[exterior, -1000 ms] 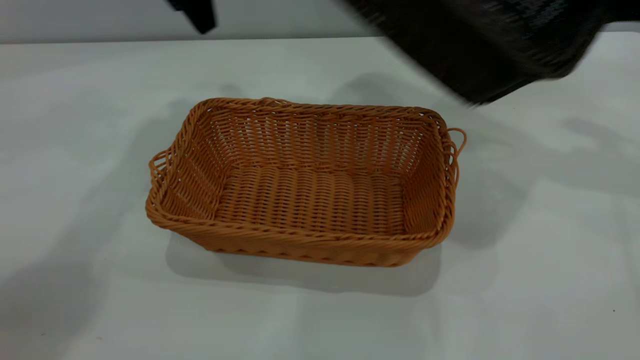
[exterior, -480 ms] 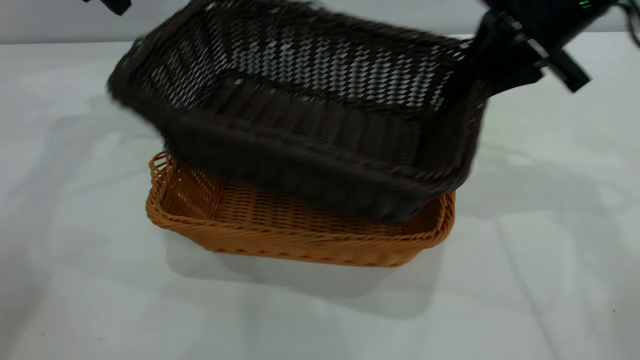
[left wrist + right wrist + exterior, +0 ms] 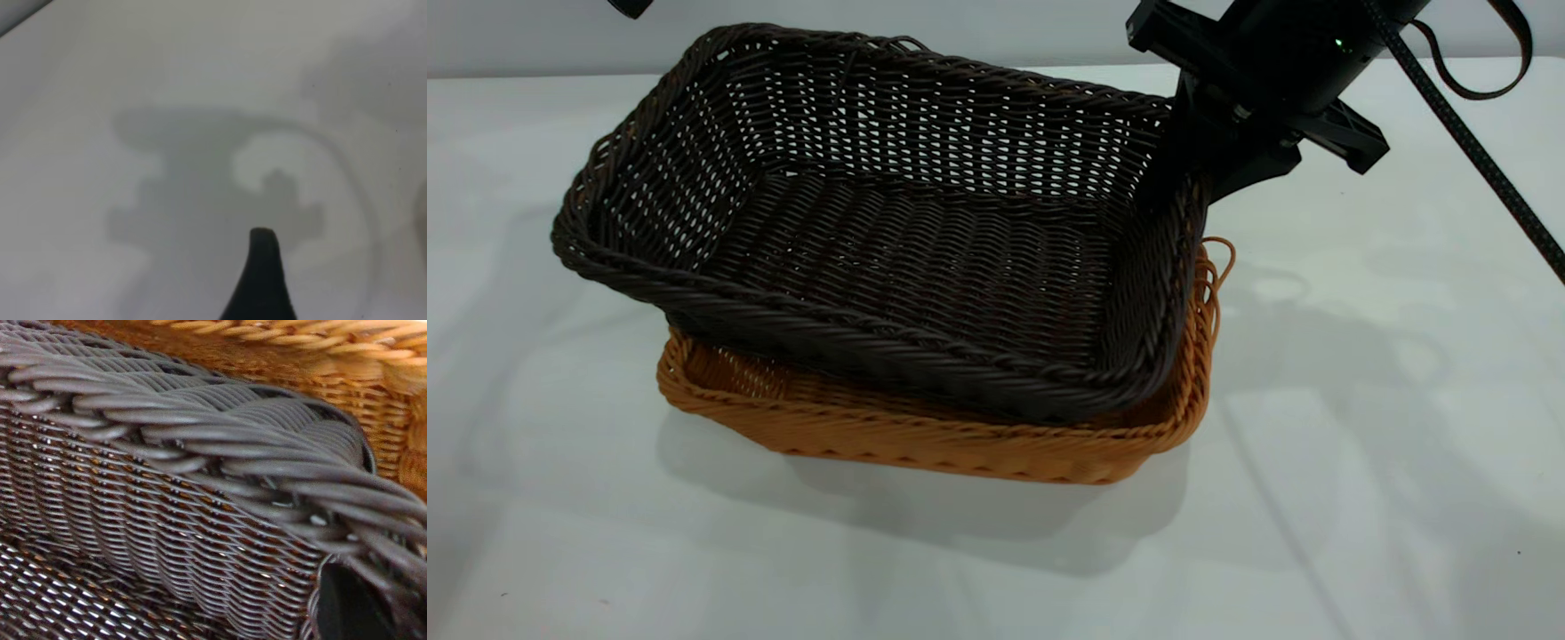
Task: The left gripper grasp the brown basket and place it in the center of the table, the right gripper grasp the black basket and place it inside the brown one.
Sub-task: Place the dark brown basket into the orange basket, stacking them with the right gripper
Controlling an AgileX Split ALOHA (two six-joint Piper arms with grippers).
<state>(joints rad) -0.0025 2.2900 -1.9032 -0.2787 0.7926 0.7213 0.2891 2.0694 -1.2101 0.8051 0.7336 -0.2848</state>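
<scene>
We see the right gripper [image 3: 1183, 191] with its fingers clamped on the black basket [image 3: 889, 231] at its right end rim. That basket sits tilted, its right end down in the brown basket [image 3: 960, 440], its left end raised above the rim. The brown basket rests mid-bench [image 3: 1360, 498]. The left gripper [image 3: 263, 280] hangs over bare bench near the far left corner; we cannot tell how its fingers stand.
</scene>
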